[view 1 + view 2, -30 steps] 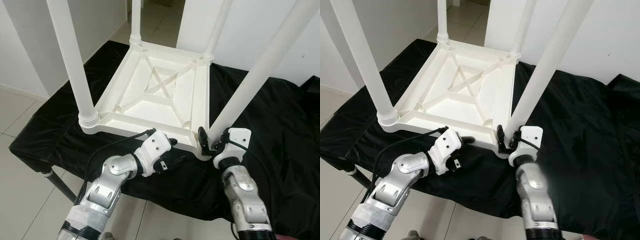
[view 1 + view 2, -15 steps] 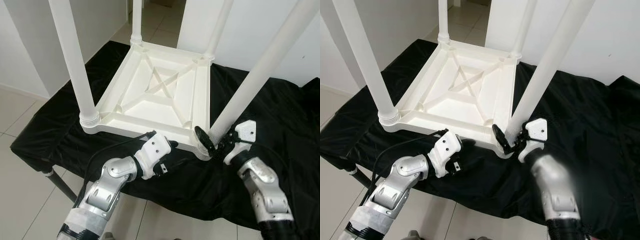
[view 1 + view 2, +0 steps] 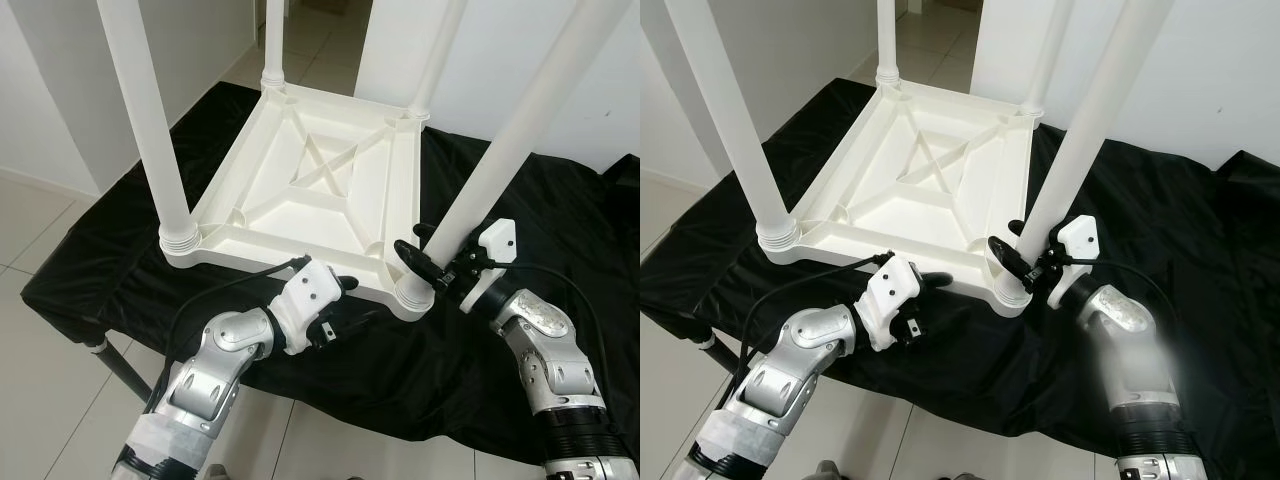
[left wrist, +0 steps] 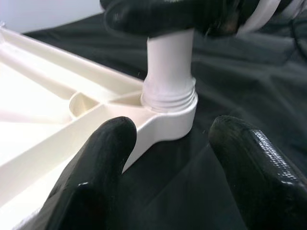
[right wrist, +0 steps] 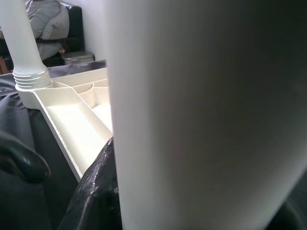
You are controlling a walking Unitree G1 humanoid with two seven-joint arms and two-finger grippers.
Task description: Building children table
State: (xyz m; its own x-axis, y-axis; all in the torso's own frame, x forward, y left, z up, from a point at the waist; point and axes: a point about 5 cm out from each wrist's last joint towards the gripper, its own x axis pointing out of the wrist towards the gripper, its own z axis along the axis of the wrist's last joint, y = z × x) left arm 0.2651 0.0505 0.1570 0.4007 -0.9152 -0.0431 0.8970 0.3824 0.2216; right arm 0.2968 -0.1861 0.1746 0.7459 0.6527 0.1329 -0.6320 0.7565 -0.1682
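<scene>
Right claw (image 3: 432,272) grips near-right table leg (image 3: 520,130) at base; left claw (image 3: 340,305) spread, empty.

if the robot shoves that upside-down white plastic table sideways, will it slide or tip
The white plastic table lies flat on loose black cloth, so it probably drags and bunches the cloth. Its wide top suggests little tipping. The right gripper clamps one leg.
</scene>
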